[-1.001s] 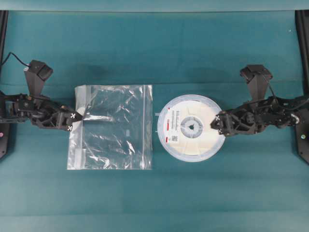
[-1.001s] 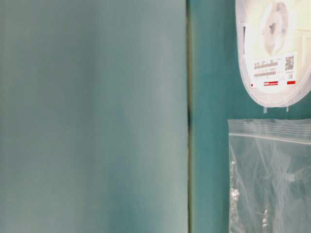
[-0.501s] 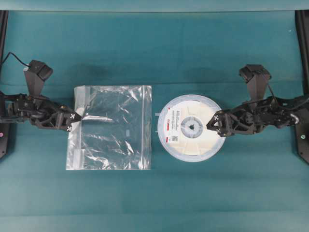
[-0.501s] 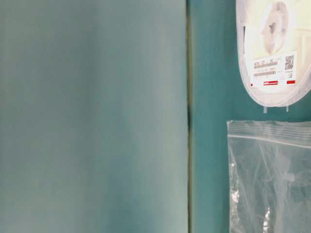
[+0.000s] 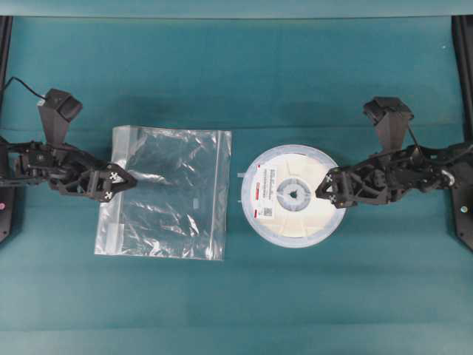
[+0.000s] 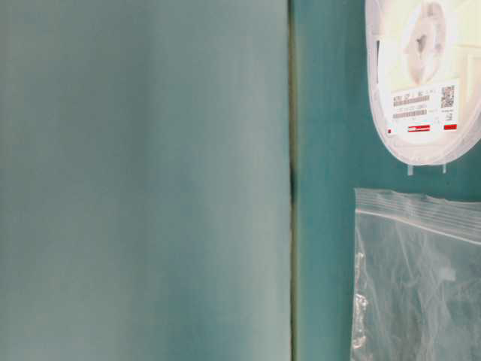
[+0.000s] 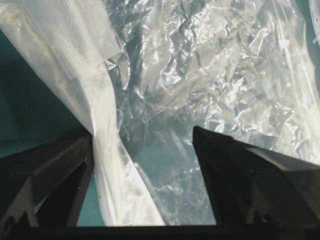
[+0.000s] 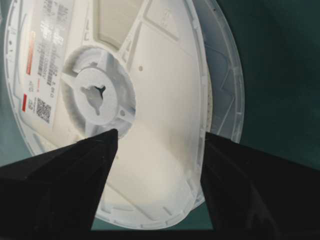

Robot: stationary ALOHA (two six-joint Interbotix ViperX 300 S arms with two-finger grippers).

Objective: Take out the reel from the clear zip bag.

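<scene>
The reel point(image 5: 294, 195) lies flat on the teal worktop point(image 5: 236, 74), outside the bag point(image 5: 166, 194) beside it. Left claw point(image 5: 123, 184) gapes over the bag's edge; right claw point(image 5: 326, 190) gapes over the reel's rim.

Both arms are matte black, built of angular jointed segments. The left gripper point(image 5: 122, 181) and the right gripper point(image 5: 325, 189) each end in two flat, tapered black fingers point(image 7: 47, 172) with small white cross markings near the tips. A boxy black camera housing stands on a bracket behind each gripper. A thin black cable runs from the left housing. Black vertical frame rails flank both arms.
</scene>
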